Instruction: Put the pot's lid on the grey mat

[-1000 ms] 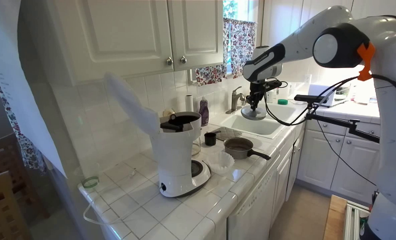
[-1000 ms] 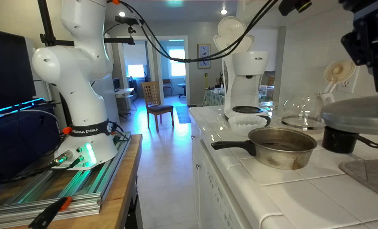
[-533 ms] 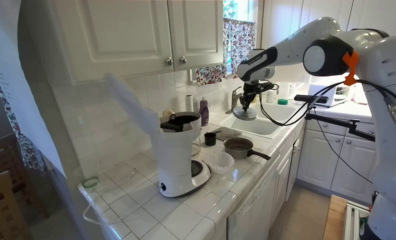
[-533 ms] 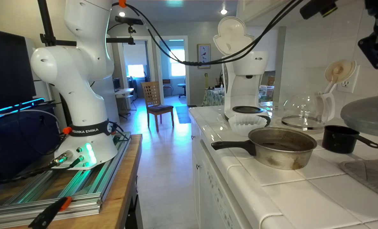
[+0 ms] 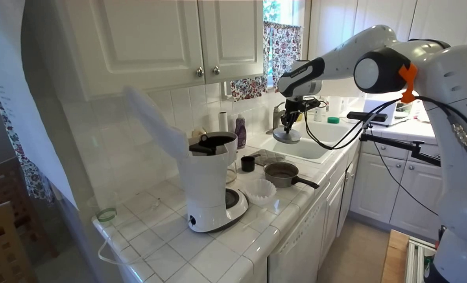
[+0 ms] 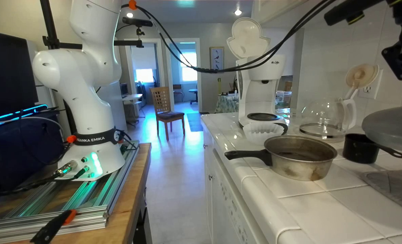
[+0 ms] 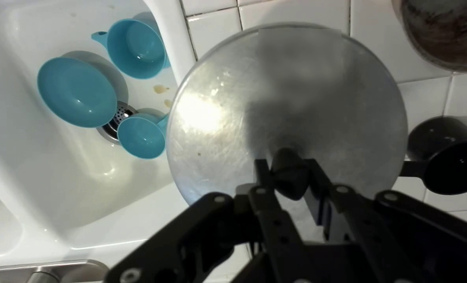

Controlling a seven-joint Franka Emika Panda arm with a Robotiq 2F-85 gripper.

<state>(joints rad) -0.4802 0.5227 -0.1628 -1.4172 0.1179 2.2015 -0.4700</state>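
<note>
Up in the air near the sink [image 7: 9,129], the lid [image 7: 292,98] hangs from my gripper [image 7: 286,167], apart from everything beneath it as far as I can tell. My fingers [image 7: 262,173] are pinched on its dark knob [image 7: 289,175], and that looks to me like the right place to hold: the disc is broad, smooth and shiny, so I'd expect its face to slip from any other grip. By its look it is thin metal, stiff and light for its width, though a drop onto the hard counter [image 6: 322,210] might dent it. With so small a knob taking all the load, I judge it could tip or turn between my fingers if I hurry; a slow, level descent should suit it.

Its goal, the grey mat [image 5: 270,156], lies flat near the sink's edge, lower than the lid, with the pot [image 6: 299,167] and the small dark cup [image 6: 356,152] close by. I can't make the mat out in the wrist view; I suppose the lid covers it.

My arm [image 5: 347,57] reaches out over the counter, forearm sloping down to the wrist, the gripper pointing downward with a slight lean.
</note>
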